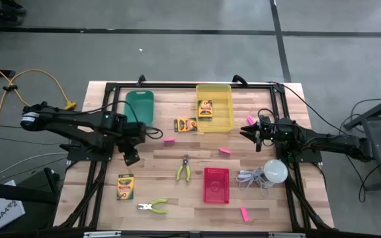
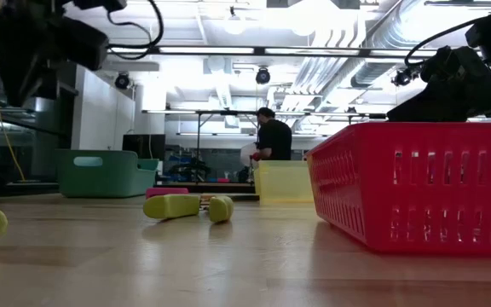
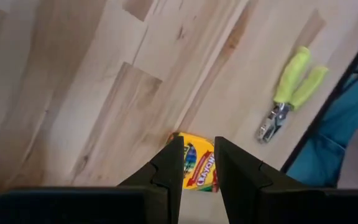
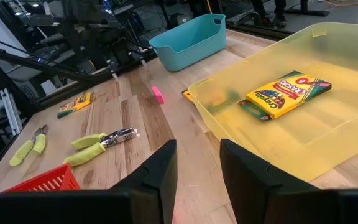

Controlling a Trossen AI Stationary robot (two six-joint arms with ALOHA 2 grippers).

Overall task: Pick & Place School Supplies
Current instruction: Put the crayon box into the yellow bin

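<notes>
Three yellow-and-green crayon boxes show. One lies flat on the table near the left front (image 1: 124,186), one beside the yellow bin (image 1: 185,124), and one inside the bin (image 1: 205,109) (image 4: 288,93). Pink erasers lie flat on the wood (image 1: 169,140) (image 1: 225,151) (image 1: 250,119) (image 1: 243,213). My left gripper (image 1: 132,157) (image 3: 197,146) hangs open above the table, and the front-left crayon box (image 3: 197,168) shows between its fingers farther down. My right gripper (image 1: 250,130) (image 4: 197,149) is open, in the air beside the yellow bin (image 1: 227,106), near one eraser.
A green bin (image 1: 139,106) stands at the far left and a red basket (image 1: 216,184) near the front. Two green-handled pliers (image 1: 184,168) (image 1: 154,207) lie on the wood. A white bulb with coiled cord (image 1: 275,172) sits at the right. A person (image 2: 271,136) stands far behind the table.
</notes>
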